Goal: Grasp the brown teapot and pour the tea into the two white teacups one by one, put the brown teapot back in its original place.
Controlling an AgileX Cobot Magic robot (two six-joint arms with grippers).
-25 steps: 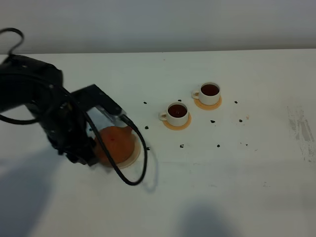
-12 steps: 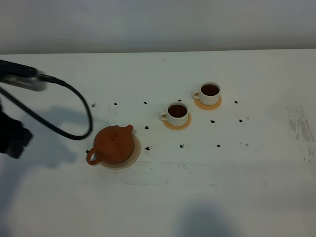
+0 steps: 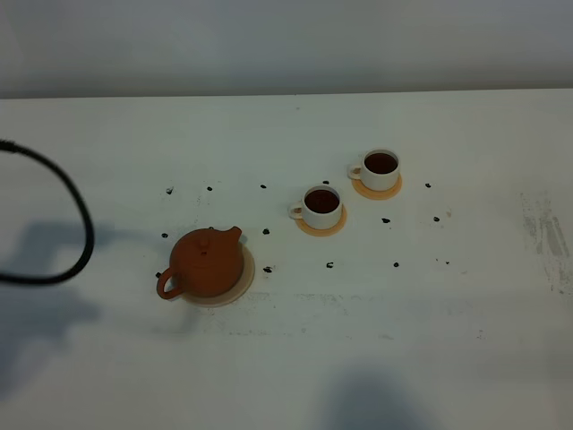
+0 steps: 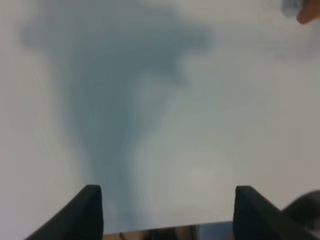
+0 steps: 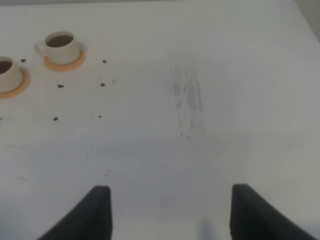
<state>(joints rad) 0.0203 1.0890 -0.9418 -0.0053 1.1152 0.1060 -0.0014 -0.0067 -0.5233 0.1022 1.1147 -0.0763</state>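
Note:
The brown teapot [image 3: 204, 262] stands upright on the large pale-beige coaster [image 3: 243, 276], left of centre, with nothing holding it. The two white teacups [image 3: 322, 206] [image 3: 380, 168] sit on small orange-tan coasters and hold dark tea. They also show in the right wrist view [image 5: 60, 46] [image 5: 7, 72]. My left gripper [image 4: 167, 215] is open and empty over bare table, with an orange edge [image 4: 310, 12] at the corner of its view. My right gripper [image 5: 172, 212] is open and empty, far from the cups. Neither gripper shows in the exterior view.
A black cable [image 3: 82, 219] loops in from the left edge of the white table [image 3: 430, 340]. Small dark specks [image 3: 267, 269] lie scattered around the cups and teapot. A scuffed patch [image 3: 548, 235] marks the table's right side.
The left arm has pulled away to the left and out of the exterior view, leaving the teapot on its beige coaster. Only its cable still shows.

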